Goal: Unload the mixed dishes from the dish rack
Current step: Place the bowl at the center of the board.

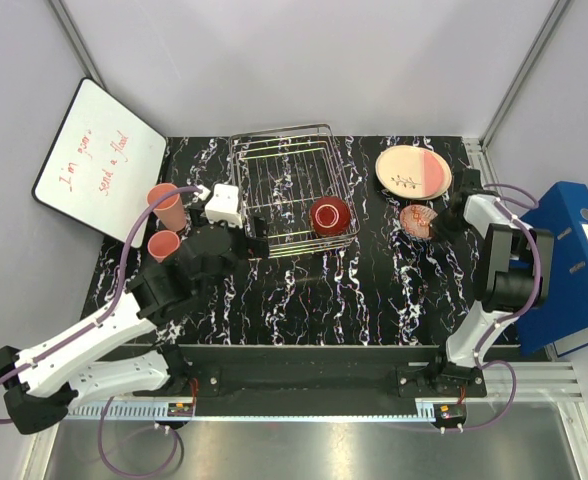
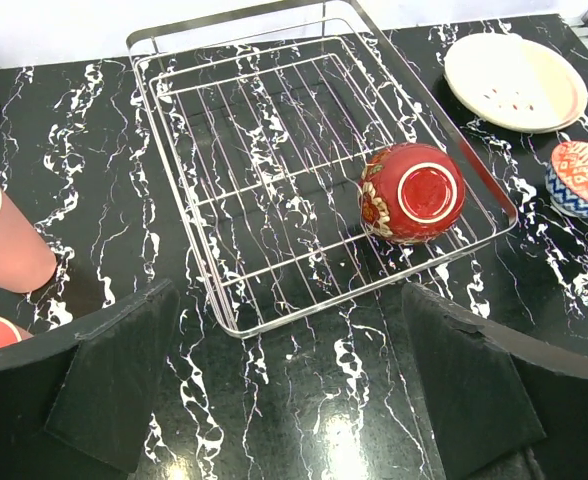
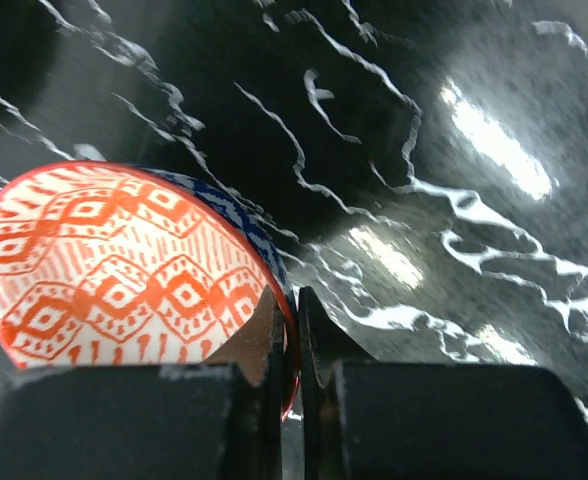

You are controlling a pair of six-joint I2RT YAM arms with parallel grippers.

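Observation:
The silver wire dish rack (image 1: pixel 284 190) stands at the back middle, and also shows in the left wrist view (image 2: pixel 274 150). A glossy red bowl (image 1: pixel 330 215) lies tipped in its front right corner, base showing (image 2: pixel 412 192). My left gripper (image 1: pixel 236 243) is open and empty just in front of the rack's front left corner (image 2: pixel 289 297). My right gripper (image 1: pixel 437 224) is shut on the rim of the patterned bowl (image 1: pixel 417 217), which is low over the table right of the rack (image 3: pixel 114 260). Two salmon-pink cups (image 1: pixel 167 205) (image 1: pixel 163 243) stand left of the rack. A cream pink-edged plate (image 1: pixel 414 170) lies at the back right.
A whiteboard (image 1: pixel 99 160) leans at the back left. A blue binder (image 1: pixel 574 270) sits off the table's right edge. The cups (image 2: pixel 4 240) are close to my left finger. The plate (image 2: pixel 514 80) lies just behind the patterned bowl (image 2: pixel 584 178).

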